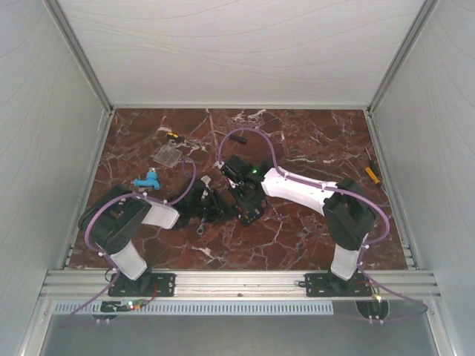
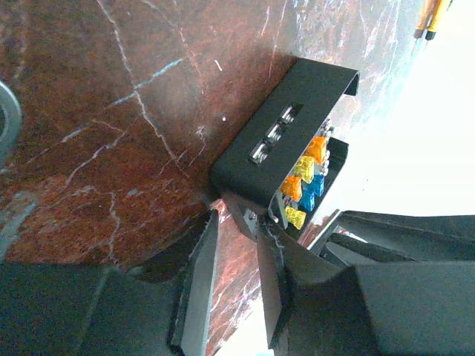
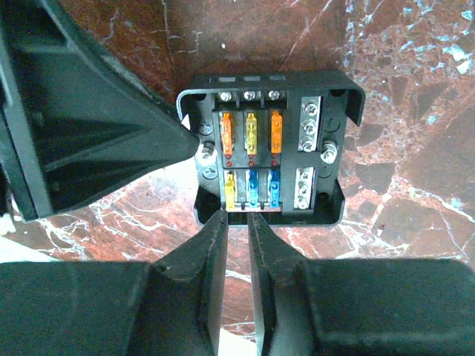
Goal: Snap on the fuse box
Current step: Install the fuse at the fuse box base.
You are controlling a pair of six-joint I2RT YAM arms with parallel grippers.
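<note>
Steadying fuse box (image 3: 271, 148) by one wall, left claw (image 2: 236, 219) gripped; right claw (image 3: 237, 216), narrow, empty, sat at its near edge. Snap likely needed box flat, clear cover (image 1: 169, 156) square.

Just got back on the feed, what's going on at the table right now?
Both arms meet at the fuse box mid-table. The left hand seems to pinch the box's edge, steadying it. The right hand has its tips at the box's near edge, fingers barely apart; whether it grips anything is unclear. The fuses are exposed: the clear cover lies apart toward the back left, not on the box yet.
</note>
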